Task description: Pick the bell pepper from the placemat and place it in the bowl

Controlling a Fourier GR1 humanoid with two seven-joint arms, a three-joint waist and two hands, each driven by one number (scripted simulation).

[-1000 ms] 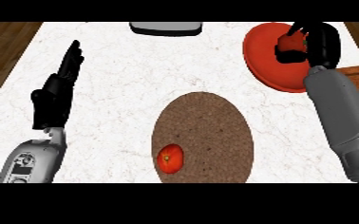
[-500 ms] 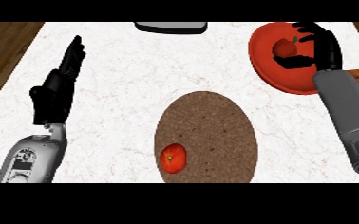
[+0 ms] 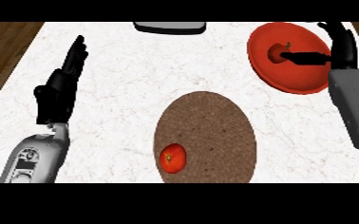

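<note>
**Red bowl, pepper and both hands: counter inventory**

Red bell pepper [image 3: 279,52], green stem up, lies inside the red bowl [image 3: 280,78] at the counter's far right. It sits in the bowl's upper half, just off the tip of the right hand's thumb; whether thumb and pepper touch cannot be told.

Right hand [image 3: 338,47], black, on a grey forearm at the right edge. Its thumb points straight across the bowl toward the pepper. Its fingers [image 3: 336,31] arc upward beyond the bowl's far rim, spread away from the thumb and closed round nothing.

Left hand [image 3: 60,88], black, on a grey forearm at the left edge. Resting, fingers [image 3: 76,54] straight, pressed together and pointing away from the body. Nothing lies between or against them.

Brown round placemat [image 3: 210,133] lies on the counter's near middle, well apart from both sets of fingers, to the right of the left hand and below-left of the bowl.

Red tomato-like fruit [image 3: 172,157] sits on the placemat's near-left part, far from either hand's fingertips.

Grey-and-black object [image 3: 170,27] at the counter's far edge, partly cut off, beyond and to the right of the left fingertips; its kind cannot be told.

White marbled counter [image 3: 133,80] carries all of the above; a strip of wooden floor [image 3: 15,40] shows left of the left fingers.
</note>
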